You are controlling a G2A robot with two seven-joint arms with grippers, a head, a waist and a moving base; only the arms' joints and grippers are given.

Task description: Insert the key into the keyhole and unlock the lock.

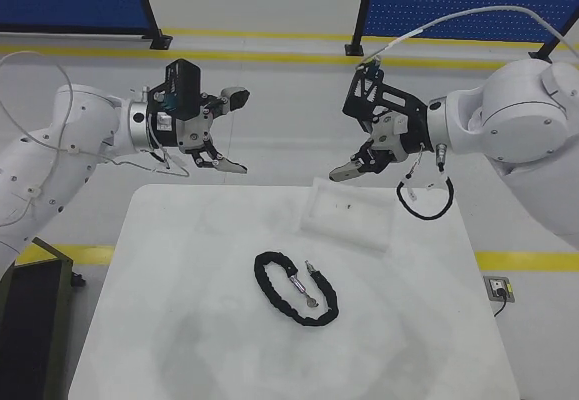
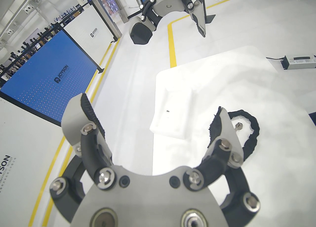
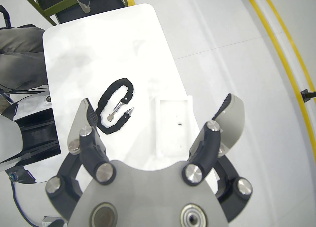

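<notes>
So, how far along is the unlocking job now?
Done: nothing sure. The key lies at the tip of the silver barrel of the chain lock; whether it is inserted I cannot tell, though the chain's two ends lie apart. In hand: nothing; the left gripper and right gripper hang open and empty near the far edge of the table. Left: probably grasping key and lock.

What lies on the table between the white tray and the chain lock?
Nothing: a strip of bare table separates the tray from the chain lock, as the top and right wrist views show.
</notes>
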